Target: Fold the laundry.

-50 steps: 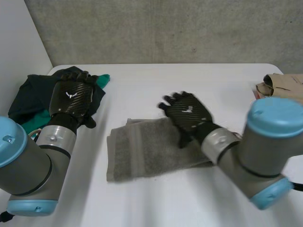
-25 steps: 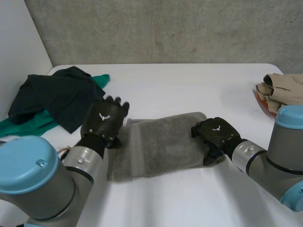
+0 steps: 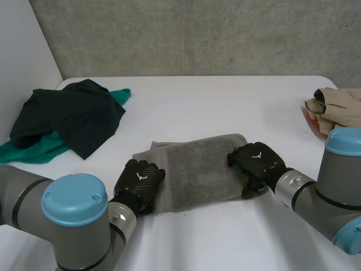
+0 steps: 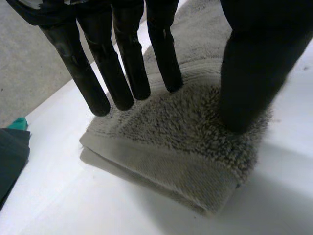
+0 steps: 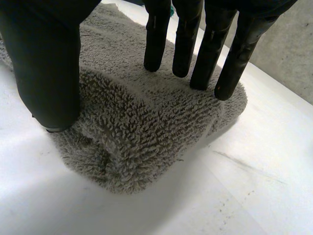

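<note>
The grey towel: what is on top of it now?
Both hands rest on the grey towel: the left hand on its left end, the right hand on its right end, fingers straight. The cloth under their palms is covered.

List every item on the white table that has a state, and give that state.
Grey terry towel: folded, lying flat.
Left hand: partly closed, closing on the towel's left end.
Right hand: open, pressing its right end.
Dark green garment: crumpled heap, unfolded.
Beige garment: crumpled heap, unfolded.
</note>
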